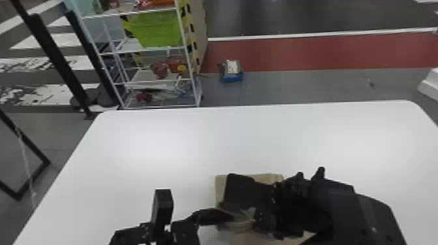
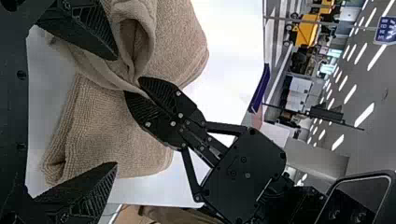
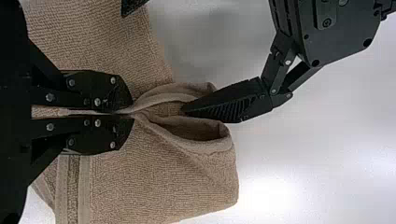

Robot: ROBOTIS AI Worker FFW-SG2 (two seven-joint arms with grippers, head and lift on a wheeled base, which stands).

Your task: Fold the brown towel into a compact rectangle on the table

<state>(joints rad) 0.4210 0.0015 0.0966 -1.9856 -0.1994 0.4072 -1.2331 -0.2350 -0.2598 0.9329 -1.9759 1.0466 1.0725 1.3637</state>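
The brown towel (image 1: 249, 178) lies at the table's near side, partly covered by both arms. My right gripper (image 1: 265, 207) is above it; in the right wrist view the right gripper (image 3: 130, 113) is shut on a pinched fold of the towel (image 3: 163, 182). From the left comes my left gripper (image 1: 211, 216), at the towel's left part. In the left wrist view the left gripper (image 2: 115, 111) stands wide open around part of the towel (image 2: 116, 135), one finger beside a raised, looped fold and close to the right gripper.
The white table (image 1: 182, 140) stretches beyond the towel to its far edge. Behind it on the floor stand a wire shelf (image 1: 146, 50) with a green bin (image 1: 156, 29) and a small blue box (image 1: 232, 77). Black posts (image 1: 58, 62) rise at the left.
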